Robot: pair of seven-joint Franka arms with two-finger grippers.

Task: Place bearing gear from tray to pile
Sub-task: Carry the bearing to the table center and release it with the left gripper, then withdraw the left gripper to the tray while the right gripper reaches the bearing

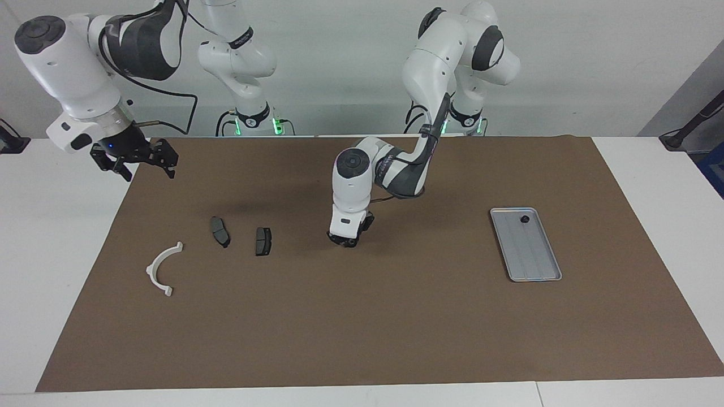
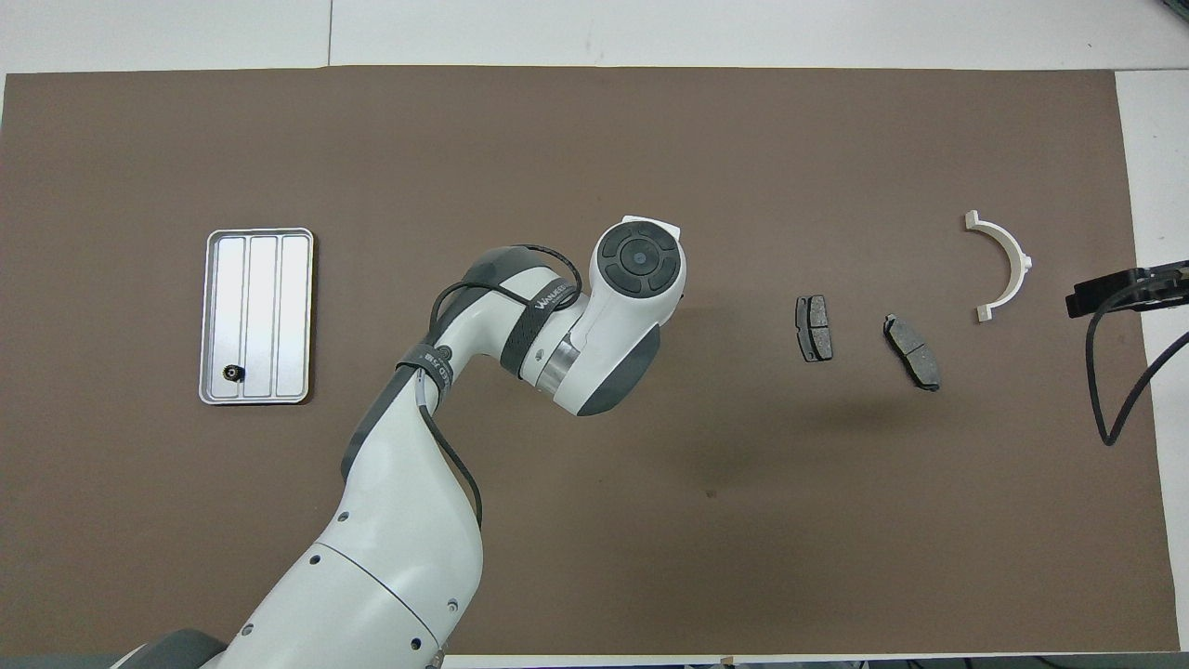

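Observation:
The silver ribbed tray (image 1: 534,251) (image 2: 263,279) lies toward the left arm's end of the mat. A small black bearing gear (image 1: 525,219) (image 2: 231,373) sits in its corner nearest the robots. The pile lies toward the right arm's end: a white semicircular bracket (image 1: 163,268) (image 2: 1008,260) and two dark brake pads (image 1: 220,231) (image 1: 263,241). My left gripper (image 1: 346,242) is down at the mat mid-table, beside the nearer pad. Whether it holds anything is hidden, and in the overhead view its own wrist covers it. My right gripper (image 1: 141,164) waits open and empty above the mat's edge.
A brown mat (image 1: 362,328) covers most of the white table. The left arm's elbow and cable (image 2: 502,316) hang over the mat between tray and pile. The right arm's cable (image 2: 1110,372) droops by the bracket.

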